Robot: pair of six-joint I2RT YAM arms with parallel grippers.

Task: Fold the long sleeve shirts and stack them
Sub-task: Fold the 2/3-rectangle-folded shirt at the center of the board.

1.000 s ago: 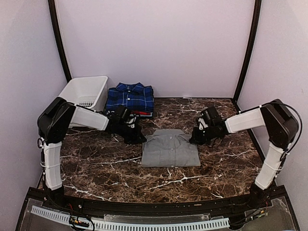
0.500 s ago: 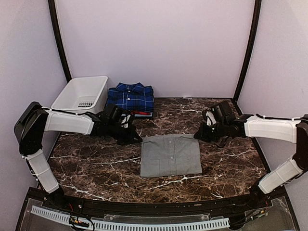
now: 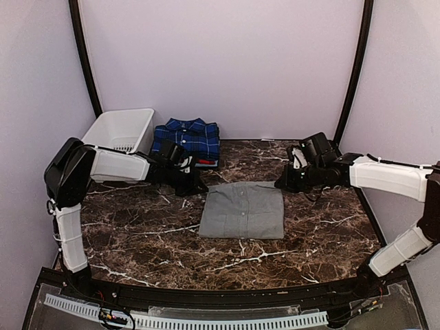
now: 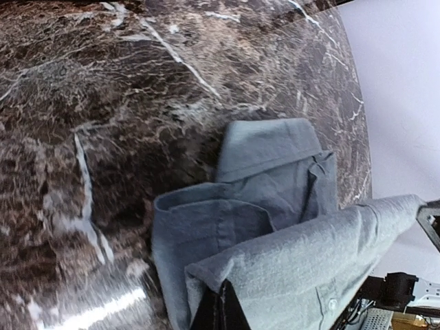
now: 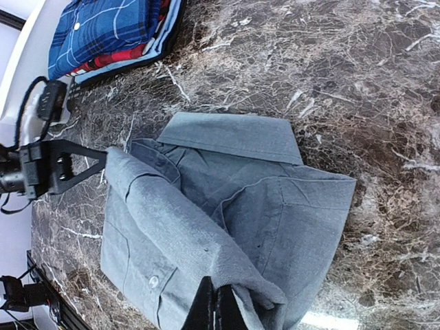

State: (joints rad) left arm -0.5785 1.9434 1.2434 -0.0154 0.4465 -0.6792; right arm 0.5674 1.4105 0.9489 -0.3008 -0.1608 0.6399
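Pinching far corners of the grey shirt (image 3: 242, 213) with left gripper (image 4: 221, 311) and right gripper (image 5: 214, 306), fingertips half buried in cloth; barely glimpsing the red-edged shirt (image 5: 110, 60) beneath the plaid shirt (image 5: 103, 27).

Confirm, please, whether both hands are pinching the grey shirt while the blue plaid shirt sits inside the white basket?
Not quite: the top view shows the blue plaid shirt beside the white basket, not inside it. The left hand and right hand do pinch the grey shirt.
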